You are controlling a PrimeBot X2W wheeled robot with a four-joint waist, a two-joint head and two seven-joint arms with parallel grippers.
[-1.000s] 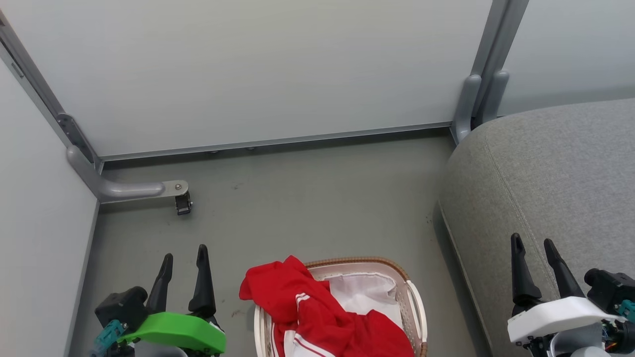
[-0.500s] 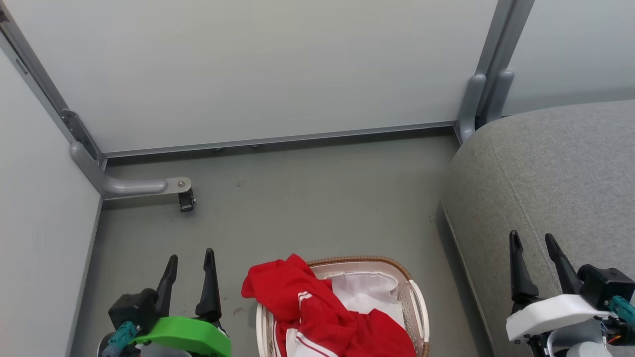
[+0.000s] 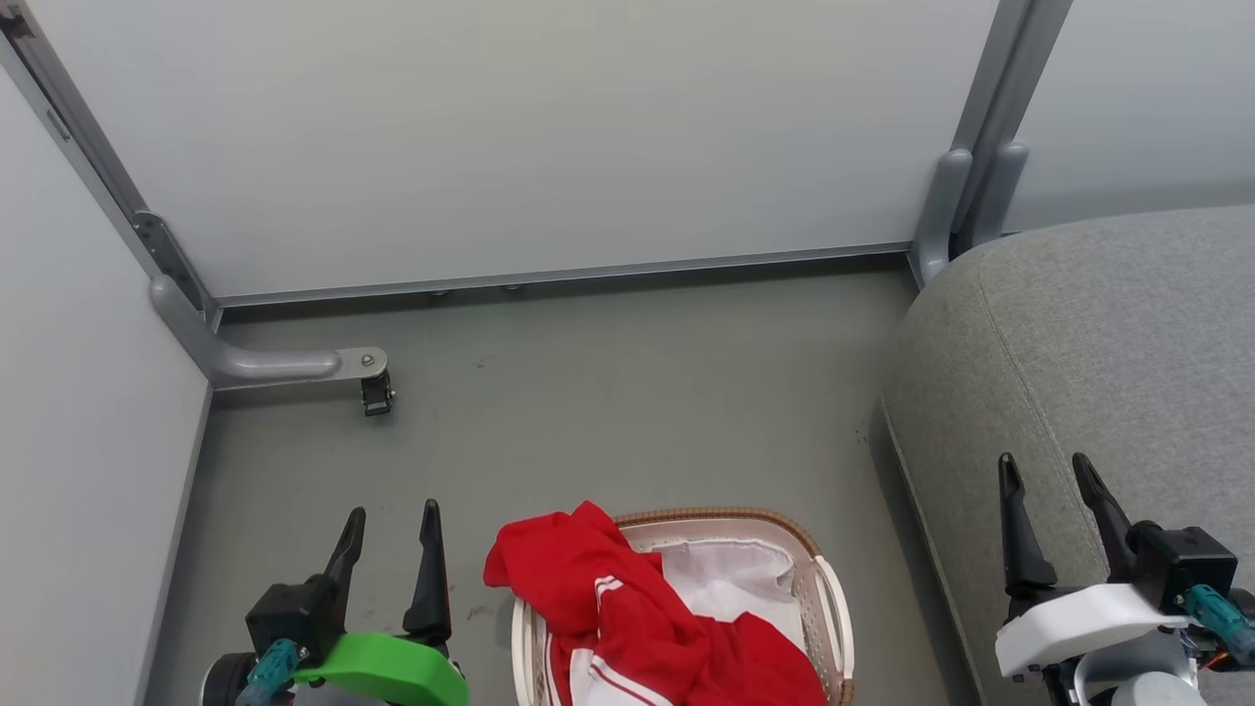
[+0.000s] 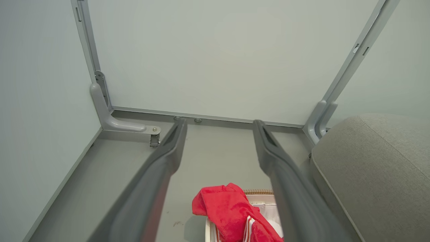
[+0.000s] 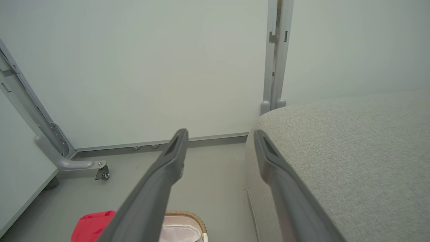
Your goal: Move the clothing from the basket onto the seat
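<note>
Red clothing (image 3: 637,613) with white stripes lies heaped in the white basket (image 3: 828,613), spilling over its brown woven rim at the far left; the white liner shows beside it. The clothing (image 4: 231,211) also appears between the fingers in the left wrist view, and a red corner (image 5: 92,225) in the right wrist view. The grey seat (image 3: 1108,353) fills the right side. My left gripper (image 3: 394,515) hovers open left of the basket, holding nothing. My right gripper (image 3: 1042,471) is open and empty above the seat's front edge.
Pale partition panels close the space at the back and left. A grey metal foot with a small caster (image 3: 377,392) juts onto the grey floor (image 3: 627,392) at the back left. A grey post (image 3: 966,186) stands behind the seat's corner.
The head view has shifted slightly, so the scene sits a little to the right. The left gripper and the right gripper are almost where they were. Both stay open.
</note>
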